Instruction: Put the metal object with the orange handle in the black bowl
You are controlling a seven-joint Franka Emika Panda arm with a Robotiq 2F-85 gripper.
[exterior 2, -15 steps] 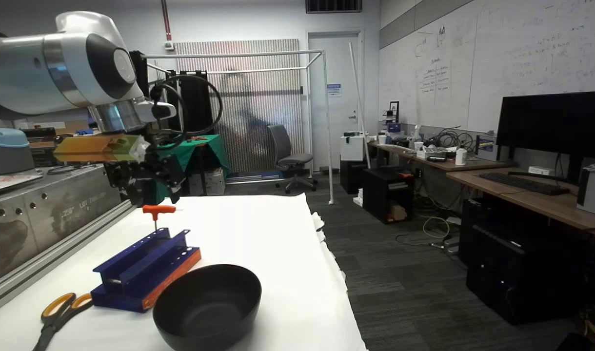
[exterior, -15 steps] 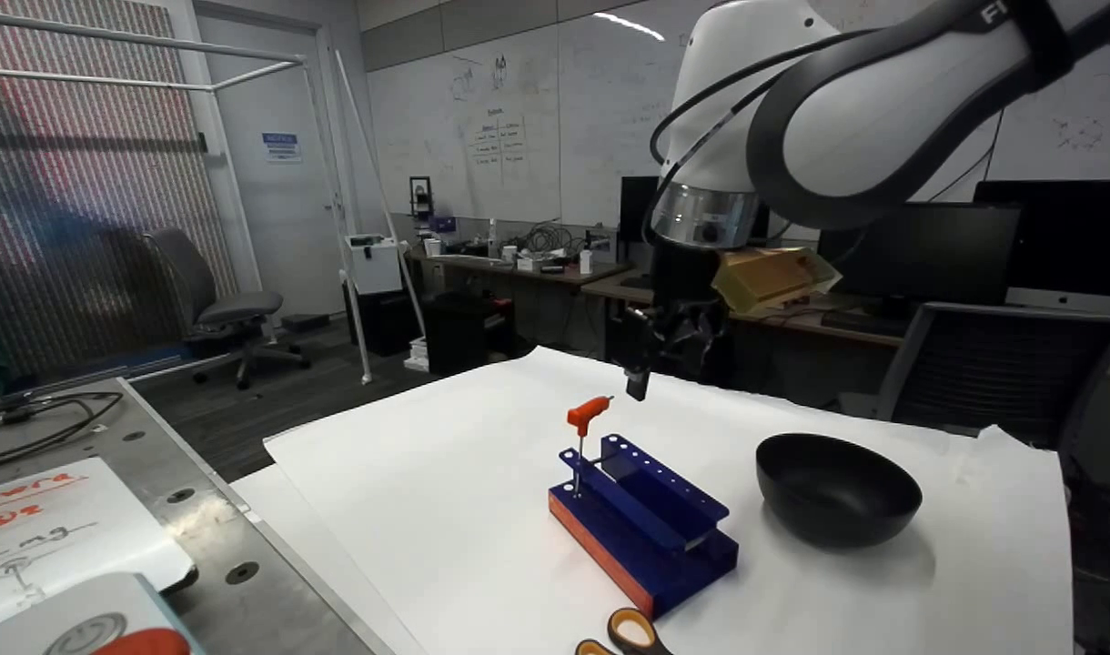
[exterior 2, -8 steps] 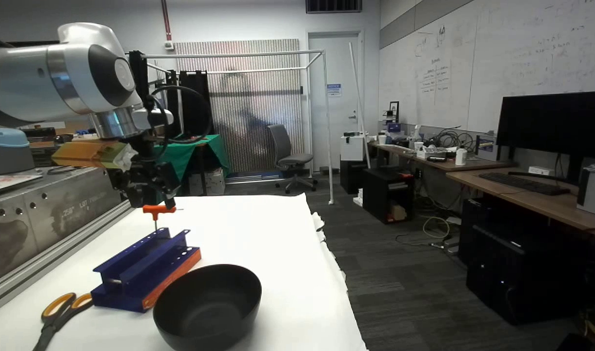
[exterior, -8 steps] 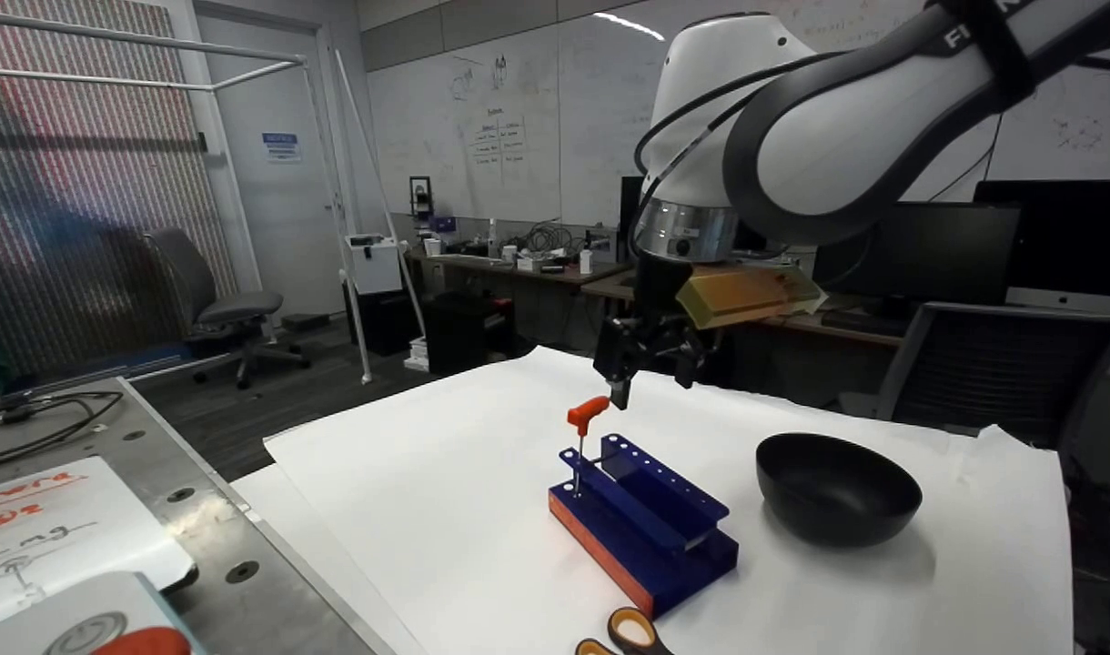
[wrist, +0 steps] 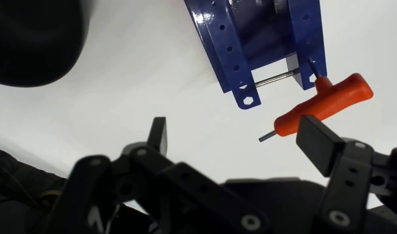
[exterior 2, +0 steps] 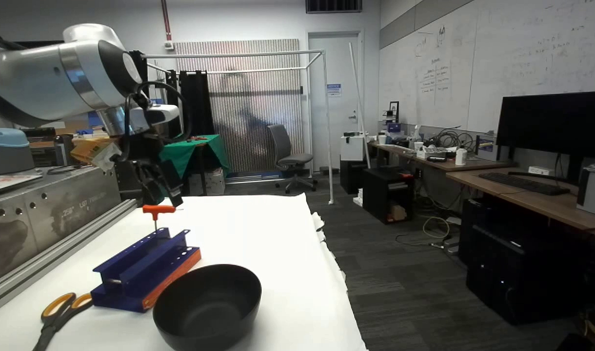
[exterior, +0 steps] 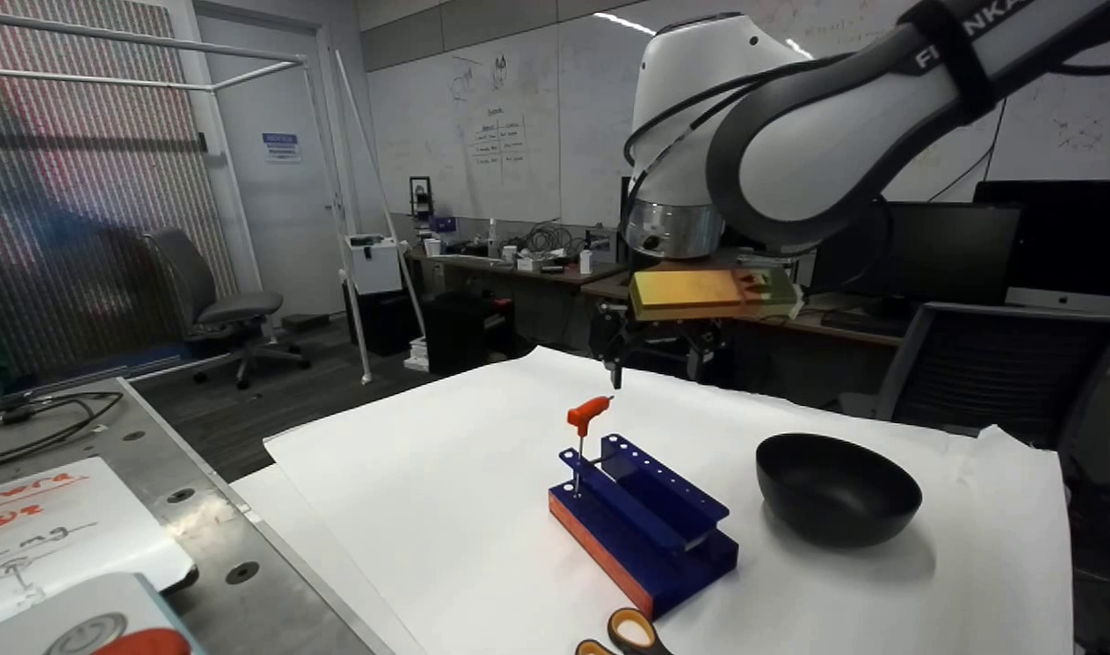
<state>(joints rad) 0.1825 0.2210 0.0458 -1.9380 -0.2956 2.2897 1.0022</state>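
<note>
The metal object with the orange handle (exterior: 590, 414) stands upright at one end of the blue rack (exterior: 646, 537), its metal shaft through the rack's holes. It also shows in an exterior view (exterior 2: 158, 209) and in the wrist view (wrist: 328, 102), with a short metal tip sticking out of the handle. My gripper (exterior: 655, 375) is open, with nothing between its fingers, above and beside the handle. In the wrist view, the right finger of the gripper (wrist: 239, 138) overlaps part of the handle; no contact shows. The black bowl (exterior: 837, 491) stands on the table beside the rack, also in the wrist view (wrist: 32, 42).
Scissors with orange-and-black handles (exterior 2: 58, 312) lie beside the rack. White paper (exterior: 428, 509) covers the table. A metal bench (exterior: 246, 537) runs along one table side. A yellow-orange block (exterior: 701, 293) is fixed at my wrist.
My gripper has moved toward the orange handle and slightly down over the last second, then turned about its vertical axis. The rack, the bowl and the orange-handled object have not moved.
</note>
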